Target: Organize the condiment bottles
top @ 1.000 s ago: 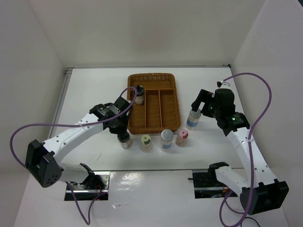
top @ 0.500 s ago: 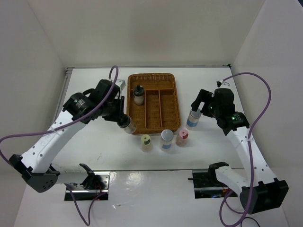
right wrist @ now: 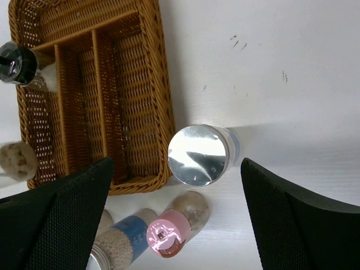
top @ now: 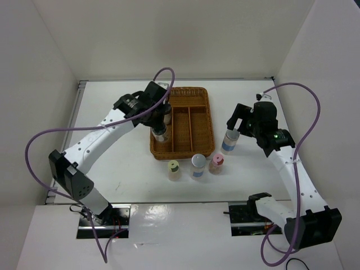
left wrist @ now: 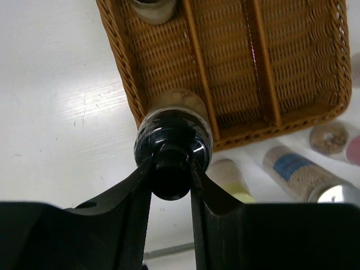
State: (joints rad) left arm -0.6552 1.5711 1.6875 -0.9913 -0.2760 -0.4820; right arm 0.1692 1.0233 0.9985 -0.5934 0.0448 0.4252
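- My left gripper (left wrist: 171, 175) is clamped on the dark cap of a clear shaker (left wrist: 175, 121).
- That shaker hangs at the near-left corner of the brown wicker tray (top: 194, 91), over the rim of its left compartment. I cannot tell whether its base touches the wicker.
- A second dark-capped shaker (right wrist: 15, 62) stands at the far end of the same left compartment.
- My right gripper (right wrist: 177, 162) is spread wide and grips nothing, with its fingers still above and short of a white cylinder with a silver top (right wrist: 199, 154).
- That cylinder stands upright on the white table (top: 112, 107), just beside the tray's right wall near its near corner.
- Three more stand in a row on the table just in front of the tray: a yellow-capped bottle (top: 174, 167), a grey-topped cylinder with a blue label (top: 197, 165) and a pink-capped bottle (top: 217, 162).
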